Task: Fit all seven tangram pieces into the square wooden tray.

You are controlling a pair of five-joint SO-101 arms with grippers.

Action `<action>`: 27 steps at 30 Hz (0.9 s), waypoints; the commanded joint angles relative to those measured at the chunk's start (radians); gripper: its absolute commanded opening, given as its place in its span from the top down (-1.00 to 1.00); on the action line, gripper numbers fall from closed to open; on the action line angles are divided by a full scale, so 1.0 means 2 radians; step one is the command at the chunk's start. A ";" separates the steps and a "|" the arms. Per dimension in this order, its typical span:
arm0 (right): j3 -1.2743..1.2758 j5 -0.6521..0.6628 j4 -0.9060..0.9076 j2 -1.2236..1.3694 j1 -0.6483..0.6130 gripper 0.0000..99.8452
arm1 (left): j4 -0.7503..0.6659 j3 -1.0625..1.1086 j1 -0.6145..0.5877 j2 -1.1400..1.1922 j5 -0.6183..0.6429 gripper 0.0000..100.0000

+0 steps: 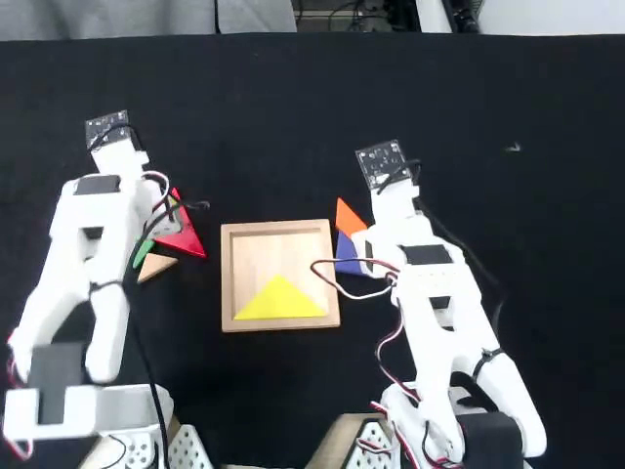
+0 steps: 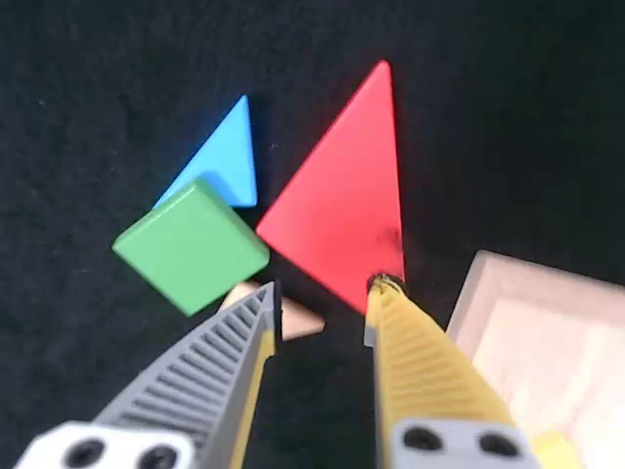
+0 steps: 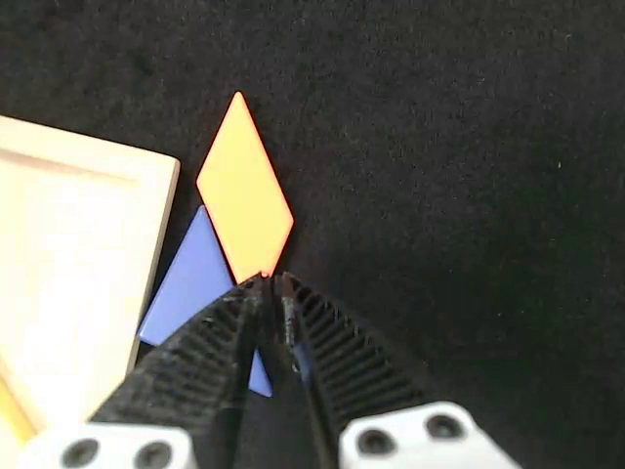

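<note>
a black cloth covers the desk edge to edge. past its far edge, grey fabric and dark cables close off the room. two white arms rise from the near edge, the left arm at the left and the right arm right of centre.

between them the square wooden tray lies flat on the cloth, a yellow triangle inside against its near wall. just left of the tray lies the red triangle, with a tan piece on its near side. off the tray's far right corner sit an orange parallelogram and, nearer, a dark blue piece partly under the right arm.

in the high view the left arm covers much of its cluster. the left wrist view opens it up: a green square lies beside the red triangle, a light blue triangle touches one edge of the square, and the tan piece peeks out between the fingers. the left gripper hangs released, jaws spread, its yellow finger over a corner of the red triangle; whether it touches cannot be told.

the right wrist view sets the orange parallelogram against the blue piece, both just beside the tray's wall. the right gripper is clenched, its black fingers all but together at the parallelogram's closest tip, with nothing seen between them.
</note>
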 commanded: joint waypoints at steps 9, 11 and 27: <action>-0.001 -0.002 -0.009 -0.018 0.006 0.98 | -0.054 -0.053 -0.012 0.077 0.035 0.61; -0.001 -0.002 -0.009 -0.018 0.006 0.98 | -0.054 -0.053 -0.013 0.084 0.038 0.49; 0.001 -0.002 -0.009 -0.018 -0.014 0.98 | -0.058 -0.052 -0.049 0.097 0.048 0.47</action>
